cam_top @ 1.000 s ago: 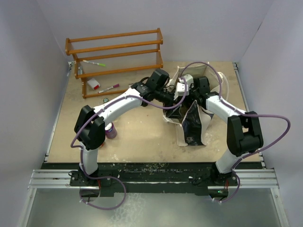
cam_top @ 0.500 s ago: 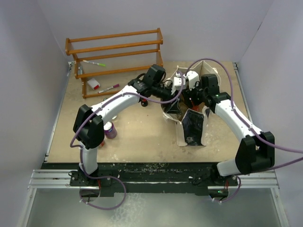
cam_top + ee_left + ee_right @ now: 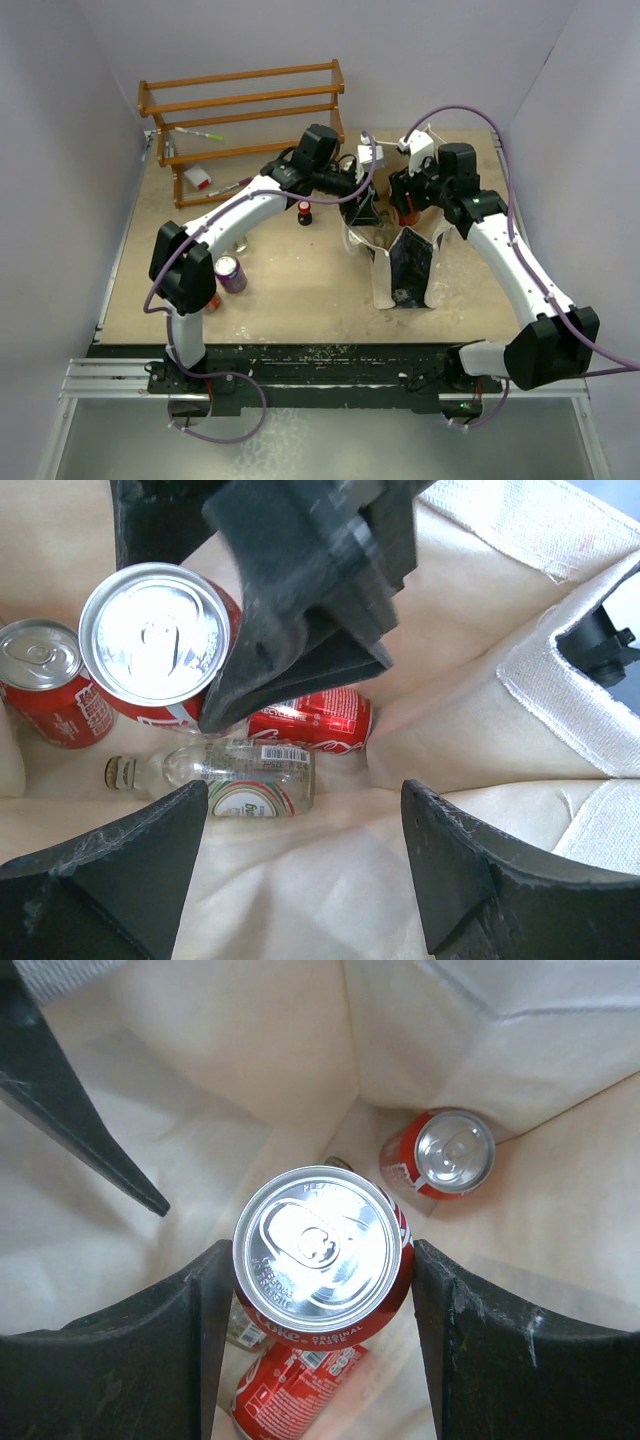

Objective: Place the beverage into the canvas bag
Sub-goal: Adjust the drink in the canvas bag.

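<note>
The left arm (image 3: 235, 215) and the right arm (image 3: 515, 265) were built of smooth white tubes joined by chunky black joints (image 3: 185, 275). A thin purple cable (image 3: 470, 112) ran loosely along each one. The fingers (image 3: 110, 880) were matte black wedges of plastic, scuffed with pale marks.

From above, cannot make out what lies inside the canvas bag (image 3: 408, 265). Left wrist view: see only part of the lying red can (image 3: 320, 720), the rest under a black finger (image 3: 300, 600); lose the left-hand can (image 3: 45, 685) at the edge. Right wrist view: glimpse just a sliver of glass bottle (image 3: 238, 1332) behind the raised can (image 3: 322, 1255). Cannot identify the small red thing (image 3: 214, 301) under the left elbow (image 3: 185, 275).
</note>
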You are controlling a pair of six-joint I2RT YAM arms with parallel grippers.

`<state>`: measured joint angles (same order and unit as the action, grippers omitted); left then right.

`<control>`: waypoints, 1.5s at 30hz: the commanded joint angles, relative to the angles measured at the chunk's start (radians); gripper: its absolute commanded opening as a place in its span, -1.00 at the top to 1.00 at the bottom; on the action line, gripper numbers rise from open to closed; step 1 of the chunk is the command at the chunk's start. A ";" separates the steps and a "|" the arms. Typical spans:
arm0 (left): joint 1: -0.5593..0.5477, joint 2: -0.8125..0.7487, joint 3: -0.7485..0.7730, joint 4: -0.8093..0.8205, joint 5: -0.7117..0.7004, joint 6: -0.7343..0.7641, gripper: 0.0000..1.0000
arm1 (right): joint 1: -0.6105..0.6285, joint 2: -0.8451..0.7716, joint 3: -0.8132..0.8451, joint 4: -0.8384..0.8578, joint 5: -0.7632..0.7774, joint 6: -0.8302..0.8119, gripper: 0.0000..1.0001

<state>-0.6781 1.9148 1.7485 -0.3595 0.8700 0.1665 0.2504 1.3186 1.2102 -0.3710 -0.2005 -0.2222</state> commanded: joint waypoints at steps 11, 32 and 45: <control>0.068 -0.062 0.094 0.129 -0.023 -0.158 -0.64 | -0.006 -0.039 0.169 0.083 0.014 0.102 1.00; 0.146 -0.028 0.315 -0.041 -0.177 -0.221 -0.59 | -0.007 0.062 -0.061 0.552 -0.109 0.141 1.00; 0.181 0.127 0.366 -0.122 -0.121 -0.295 -0.54 | -0.010 0.154 -0.181 0.824 -0.082 0.099 1.00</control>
<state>-0.4957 2.0136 2.0727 -0.4740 0.7021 -0.0883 0.2466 1.4979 1.0378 0.2043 -0.2821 -0.0883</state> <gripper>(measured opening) 0.778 0.670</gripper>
